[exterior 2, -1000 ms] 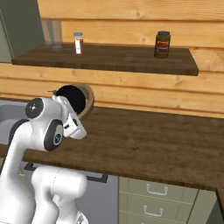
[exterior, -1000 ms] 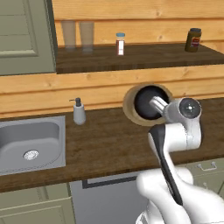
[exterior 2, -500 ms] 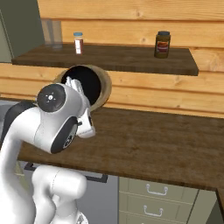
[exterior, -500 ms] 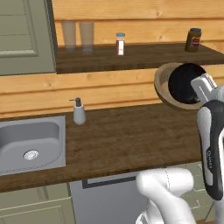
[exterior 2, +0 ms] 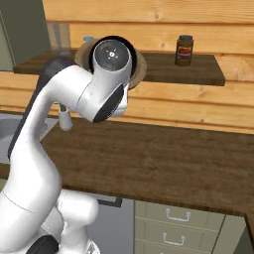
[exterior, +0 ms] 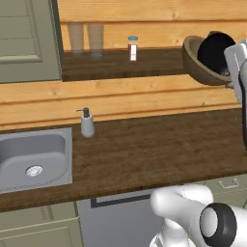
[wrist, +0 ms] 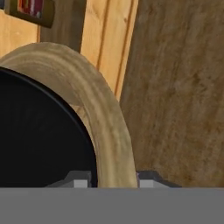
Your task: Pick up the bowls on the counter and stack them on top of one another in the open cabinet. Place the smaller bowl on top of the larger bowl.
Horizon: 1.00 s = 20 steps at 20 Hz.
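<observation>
The wide tan wooden bowl (exterior: 197, 59) hangs tipped on its side at shelf height, its opening turned toward the arm. The small glossy black bowl (exterior: 214, 50) sits nested inside it. My gripper (exterior: 228, 72) is shut on the tan bowl's thick rim (wrist: 105, 127), one fingertip (wrist: 78, 181) on the inside beside the black bowl (wrist: 39, 140) and one outside. From the right, my arm covers most of the tan bowl (exterior 2: 140, 67), which is level with the open cabinet's dark shelf board (exterior 2: 198, 74). The dark counter (exterior: 159, 149) lies below.
On the shelf stand two glasses (exterior: 86, 38), a small white shaker (exterior: 132, 48) and a brown jar (exterior 2: 184, 50). A soap dispenser (exterior: 87, 124) stands by the steel sink (exterior: 34, 154). A grey-green cabinet door (exterior: 24, 38) hangs at the left.
The gripper has carried the tan bowl, with the black bowl inside, up from just above the counter and to the right, to the height of the shelf.
</observation>
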Motion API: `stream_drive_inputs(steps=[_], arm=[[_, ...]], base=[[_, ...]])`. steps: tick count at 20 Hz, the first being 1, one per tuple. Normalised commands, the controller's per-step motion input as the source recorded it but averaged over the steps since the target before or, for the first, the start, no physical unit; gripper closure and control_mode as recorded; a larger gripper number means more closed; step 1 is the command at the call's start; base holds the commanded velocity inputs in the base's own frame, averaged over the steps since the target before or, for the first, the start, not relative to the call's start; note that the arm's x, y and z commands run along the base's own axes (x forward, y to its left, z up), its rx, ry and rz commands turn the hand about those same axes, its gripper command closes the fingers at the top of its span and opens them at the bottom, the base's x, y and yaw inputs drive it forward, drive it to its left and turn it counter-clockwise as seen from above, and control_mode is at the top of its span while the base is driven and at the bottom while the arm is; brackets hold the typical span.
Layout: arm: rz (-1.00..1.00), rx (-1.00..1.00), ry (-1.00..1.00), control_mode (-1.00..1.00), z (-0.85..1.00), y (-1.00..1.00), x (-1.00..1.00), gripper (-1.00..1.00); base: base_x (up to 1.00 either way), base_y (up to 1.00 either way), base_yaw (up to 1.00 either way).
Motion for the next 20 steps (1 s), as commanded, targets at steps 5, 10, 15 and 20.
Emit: stream_drive_inputs(steps=[5,10,15,20], arm=[[-0.01,0.06,0.04,-1.00,0.01,0.00,1.00,1.00],[-0.04,0.00,0.08,-1.00,0.00,0.01,1.00,1.00],[-0.08,-0.01,0.04,-1.00,0.00,0.07,1.00,1.00],[-0.10,-0.01,0.06,-1.00,0.00,0.00,1.00,1.00]], base=[[0.00,0.00,0.00],[0.00,0.00,0.00],[0.00,0.00,0.00],[0.00,0.00,0.00]])
